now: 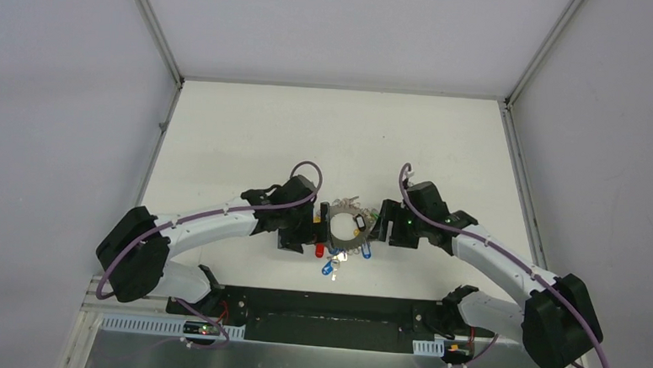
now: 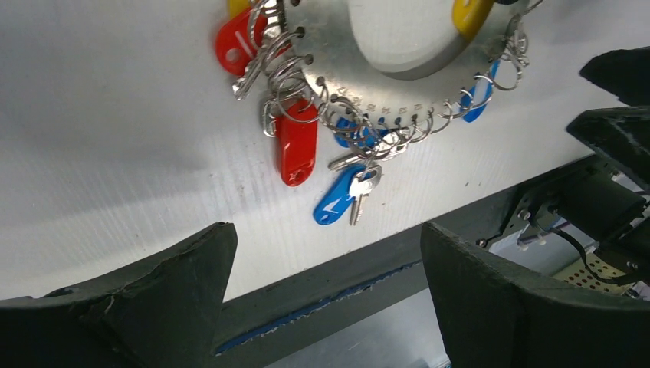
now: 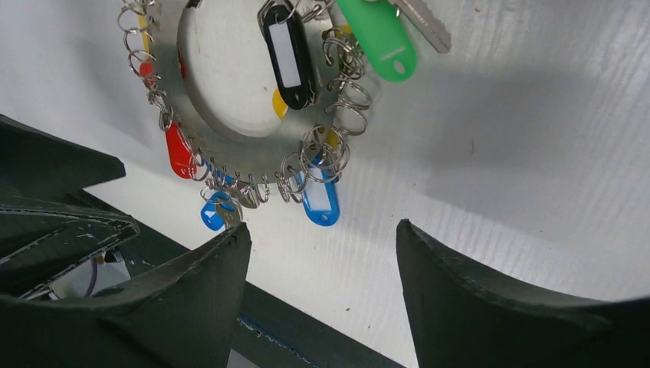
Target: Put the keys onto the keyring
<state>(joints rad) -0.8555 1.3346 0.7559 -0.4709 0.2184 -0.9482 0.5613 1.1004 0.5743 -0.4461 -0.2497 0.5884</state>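
L pincer (image 1: 322, 227) & R pincer (image 1: 379, 225) both gape empty, flanking flat tag-fringed silver-grey metal keyring (image 1: 338, 238) betw. them, equally near.

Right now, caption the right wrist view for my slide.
Open right gripper near silver-grey metal keyring fringed with coloured plastic tags.

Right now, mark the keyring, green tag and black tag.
keyring (image 3: 253, 159), right wrist, metal band's lower arc.
green tag (image 3: 379, 34), right wrist, middle of body.
black tag (image 3: 287, 54), right wrist, white label.
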